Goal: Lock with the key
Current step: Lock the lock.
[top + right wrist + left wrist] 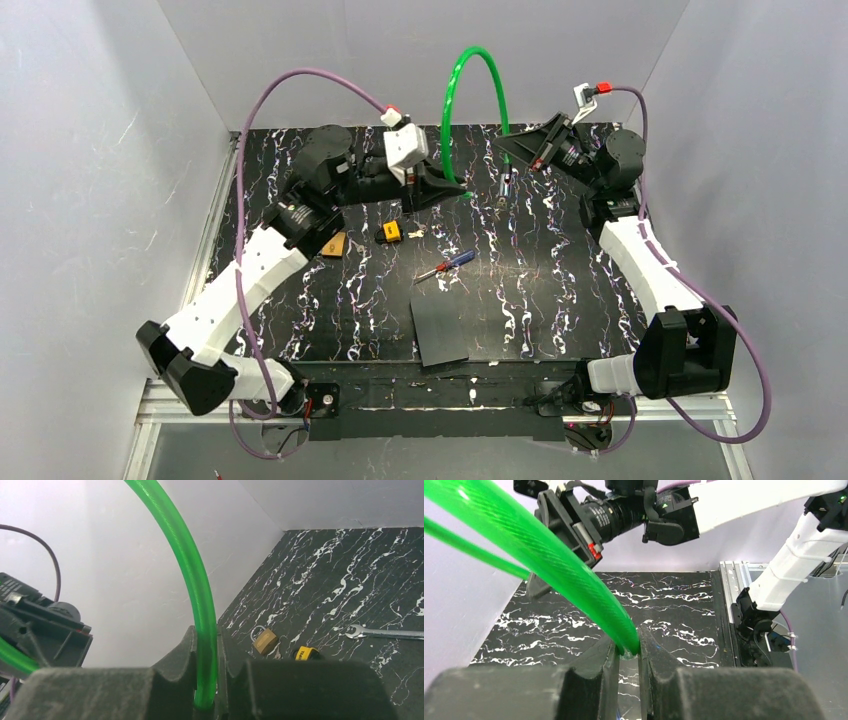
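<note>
While both arms are tied up at the far side of the worktop [560, 290], the key [391, 232] lies untouched left of centre. It is just nearer than the left fingers [651, 655], between the brass padlock [335, 245] on its left and the screwdriver [447, 265] to its near right.

The left fingers are clenched on one end of an arched green hose [549, 570], and the right fingers [231, 655] are clenched on the other.

The hose looks sprung. If either end is let go carelessly, I judge it could whip down and knock the small key or the padlock aside. With no fingers free, nothing can take the key until one end is released. The key also lies flat, so a pinch could easily skid off it.

No container of any kind is in view; every item lies loose on the worktop.
</note>
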### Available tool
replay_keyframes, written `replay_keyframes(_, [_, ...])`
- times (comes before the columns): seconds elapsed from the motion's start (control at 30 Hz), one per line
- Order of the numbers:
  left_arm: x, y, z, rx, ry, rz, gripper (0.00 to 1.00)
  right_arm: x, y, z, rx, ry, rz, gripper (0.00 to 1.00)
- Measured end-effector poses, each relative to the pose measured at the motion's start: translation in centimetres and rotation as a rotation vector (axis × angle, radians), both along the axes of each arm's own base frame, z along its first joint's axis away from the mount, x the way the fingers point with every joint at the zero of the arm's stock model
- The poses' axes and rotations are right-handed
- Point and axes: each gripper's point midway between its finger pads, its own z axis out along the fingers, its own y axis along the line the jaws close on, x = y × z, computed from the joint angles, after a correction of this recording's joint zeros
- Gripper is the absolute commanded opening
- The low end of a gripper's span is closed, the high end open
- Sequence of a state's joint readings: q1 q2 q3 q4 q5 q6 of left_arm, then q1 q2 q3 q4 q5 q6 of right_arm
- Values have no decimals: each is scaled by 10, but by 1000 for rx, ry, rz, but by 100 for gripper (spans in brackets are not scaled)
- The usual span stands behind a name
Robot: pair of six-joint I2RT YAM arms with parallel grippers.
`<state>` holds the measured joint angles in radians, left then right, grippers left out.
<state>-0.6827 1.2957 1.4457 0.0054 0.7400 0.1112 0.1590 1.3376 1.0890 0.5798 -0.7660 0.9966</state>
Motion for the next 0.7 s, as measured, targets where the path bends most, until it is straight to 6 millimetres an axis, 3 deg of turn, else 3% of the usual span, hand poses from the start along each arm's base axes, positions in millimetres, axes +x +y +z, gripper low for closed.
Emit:
replay_keyframes(0.3, [1,-39,-1,29,-56,-21,0,11,3,-28,-84,62,-67,1])
replay_keyframes(0.7, [21,-67,-11,71,-86,34,0,21,-2,-35,-181,74,-148,1])
